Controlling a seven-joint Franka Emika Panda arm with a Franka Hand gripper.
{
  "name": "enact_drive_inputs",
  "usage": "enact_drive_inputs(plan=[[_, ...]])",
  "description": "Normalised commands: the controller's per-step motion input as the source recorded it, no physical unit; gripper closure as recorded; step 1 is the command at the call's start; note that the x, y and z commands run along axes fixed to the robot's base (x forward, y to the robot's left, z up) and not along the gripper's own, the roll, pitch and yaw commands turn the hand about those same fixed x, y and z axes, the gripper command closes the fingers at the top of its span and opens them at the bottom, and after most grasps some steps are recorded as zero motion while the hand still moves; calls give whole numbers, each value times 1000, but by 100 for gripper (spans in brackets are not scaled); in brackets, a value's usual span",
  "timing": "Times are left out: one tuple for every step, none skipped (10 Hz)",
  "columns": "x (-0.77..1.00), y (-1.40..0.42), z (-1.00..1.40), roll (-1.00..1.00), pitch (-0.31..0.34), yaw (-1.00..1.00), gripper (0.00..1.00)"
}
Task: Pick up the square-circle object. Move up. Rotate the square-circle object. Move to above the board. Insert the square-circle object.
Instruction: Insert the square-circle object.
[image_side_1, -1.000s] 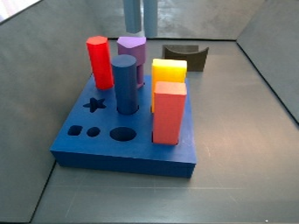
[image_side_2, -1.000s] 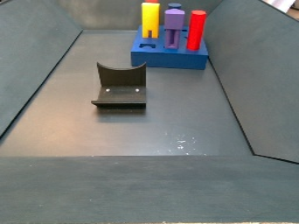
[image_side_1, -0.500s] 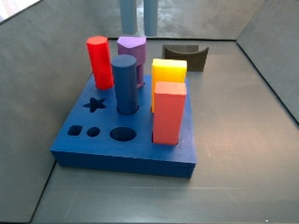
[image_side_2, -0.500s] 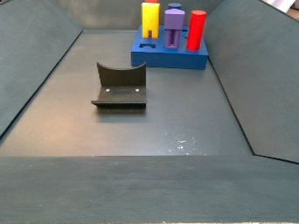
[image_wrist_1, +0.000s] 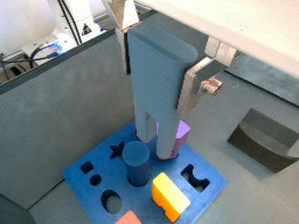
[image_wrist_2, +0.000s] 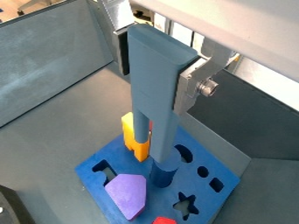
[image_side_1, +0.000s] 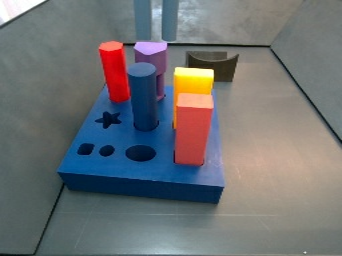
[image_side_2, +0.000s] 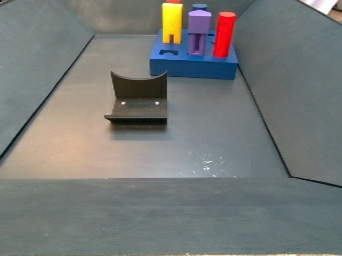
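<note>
The gripper (image_wrist_1: 163, 66) is clamped on the upper sides of the square-circle object (image_wrist_1: 156, 83), which hangs legs-down above the board (image_wrist_1: 100, 162); it looks rigid, smooth and probably light.

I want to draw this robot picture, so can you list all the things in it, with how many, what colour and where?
board: one, bright blue, on the floor.
pegs standing in the board: red cylinder, purple peg, dark blue cylinder, yellow block, red-orange block, one each.
fixture: one, dark, on the floor apart from the board.
square-circle object: one, pale grey-blue, upright above the board, legs down.
gripper: one, silver fingers, above the board, clamped on the square-circle object.
</note>
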Motion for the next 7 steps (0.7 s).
enact_drive_inputs(plan=[[-106,0,0,0,0,-6,100],[-254,-229,0,0,-10,0,100],[-254,-580,-60,10,-60,77,100],[-294,-689,-103,17,-117,89,100],[-323,-669,-97,20,-127,63,100],[-360,-534,-234,1,-129,29,100],[-369,-203,-446,0,-106,14,100]])
